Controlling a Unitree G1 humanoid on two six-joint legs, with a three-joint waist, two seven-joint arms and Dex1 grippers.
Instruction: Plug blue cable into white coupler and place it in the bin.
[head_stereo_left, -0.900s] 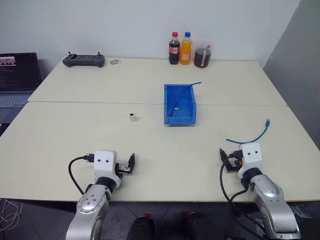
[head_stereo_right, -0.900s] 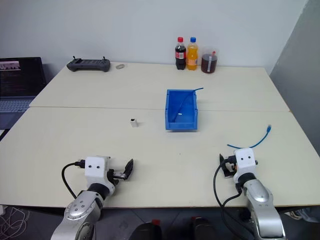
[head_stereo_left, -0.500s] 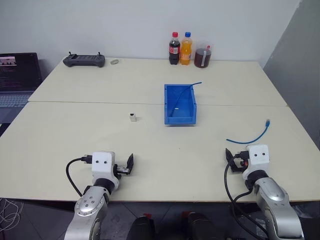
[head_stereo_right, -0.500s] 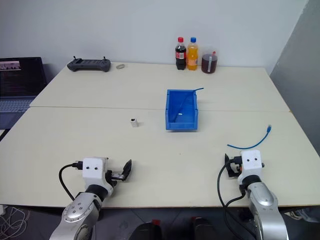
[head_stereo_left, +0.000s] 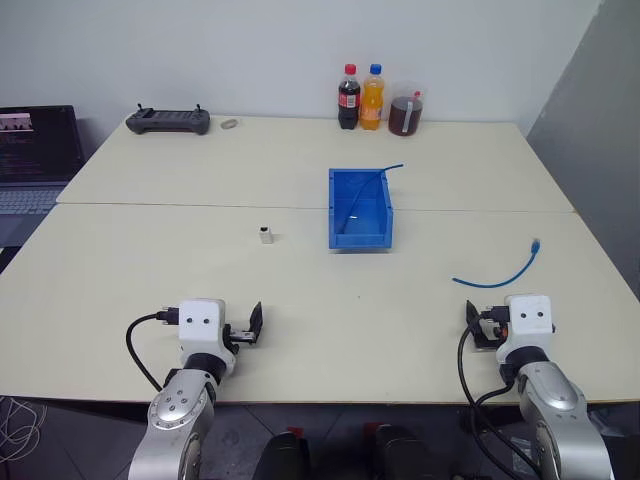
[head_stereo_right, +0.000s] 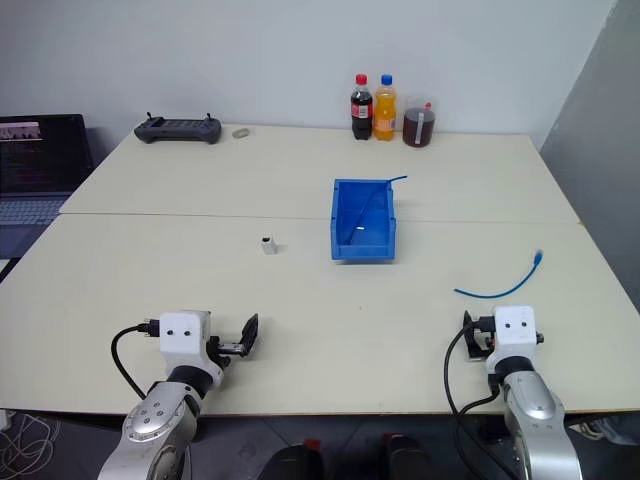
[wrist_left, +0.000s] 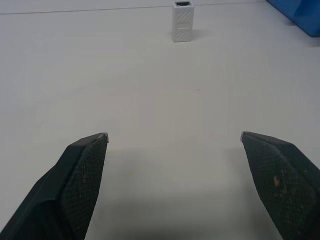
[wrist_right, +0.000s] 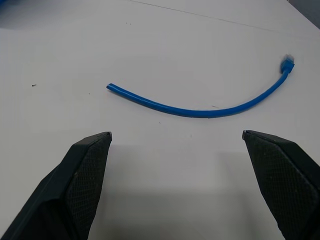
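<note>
The blue cable (head_stereo_left: 500, 277) lies in a curve on the right side of the table, its plug end (wrist_right: 287, 64) pointing away from me. My right gripper (head_stereo_left: 474, 325) rests near the front edge just short of the cable, open, with nothing between its fingers. The tiny white coupler (head_stereo_left: 265, 235) stands upright near the table's middle, left of the blue bin (head_stereo_left: 360, 240). Well in front of the coupler (wrist_left: 182, 21), my left gripper (head_stereo_left: 254, 324) is open and empty at the front edge.
A thin darker blue wire (head_stereo_left: 377, 177) hangs over the bin's back rim. Two bottles (head_stereo_left: 360, 97) and a cup of dark drink (head_stereo_left: 405, 112) stand at the back edge. A black controller (head_stereo_left: 167, 121) sits at the back left and a laptop (head_stereo_left: 35, 150) beyond the table's left side.
My right gripper has slid to the right along the front edge, and now sits in front of the cable. The left gripper has shifted slightly left. The cable, coupler and bin have not moved.
</note>
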